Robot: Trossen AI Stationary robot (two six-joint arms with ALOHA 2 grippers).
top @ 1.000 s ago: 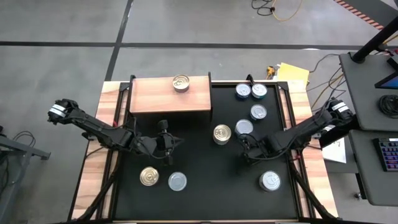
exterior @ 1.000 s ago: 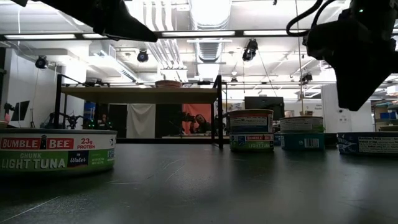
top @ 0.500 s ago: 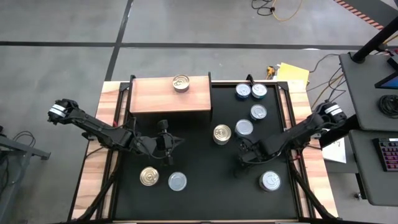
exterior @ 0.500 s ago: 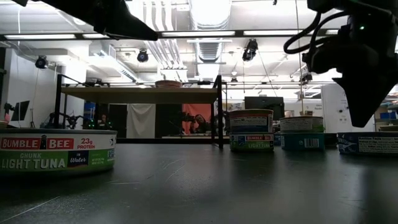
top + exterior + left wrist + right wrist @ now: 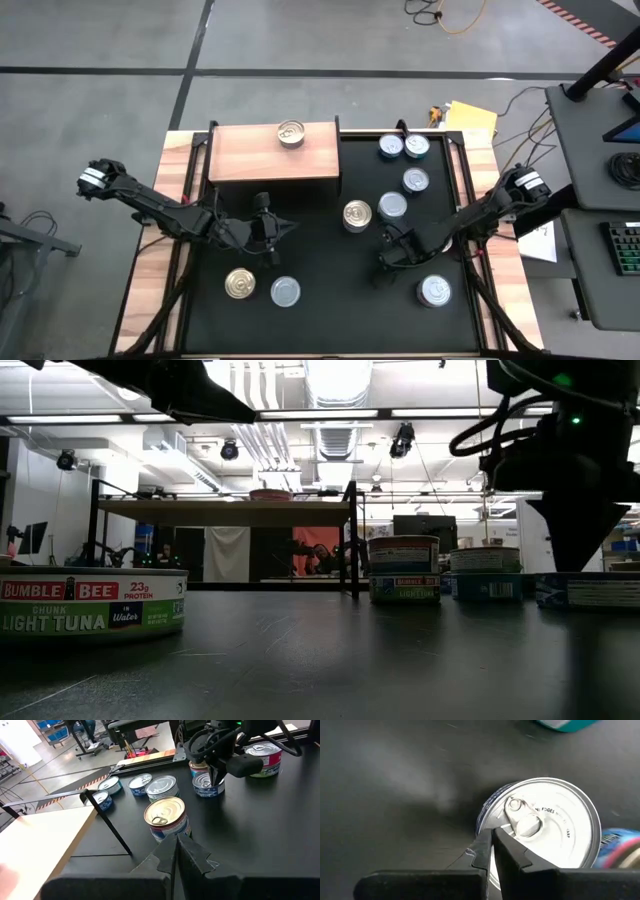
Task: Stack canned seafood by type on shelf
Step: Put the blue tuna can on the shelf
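My right hand (image 5: 384, 262) is closed tight and empty, a silver can (image 5: 545, 830) just under its tips.

- The shelf (image 5: 273, 155) stands at the desk's (image 5: 330, 300) far left, with one can (image 5: 291, 133) on its top.
- Two cans (image 5: 403, 147) sit side by side at the far right; a single can and a stack of two lie nearer.
- A stack of two cans sits mid-desk, left of those.
- Two cans (image 5: 262, 287) lie near left, one can (image 5: 434, 291) near right.
- The left claw (image 5: 272, 233) hangs left of centre, the right claw (image 5: 386, 262) right of centre.
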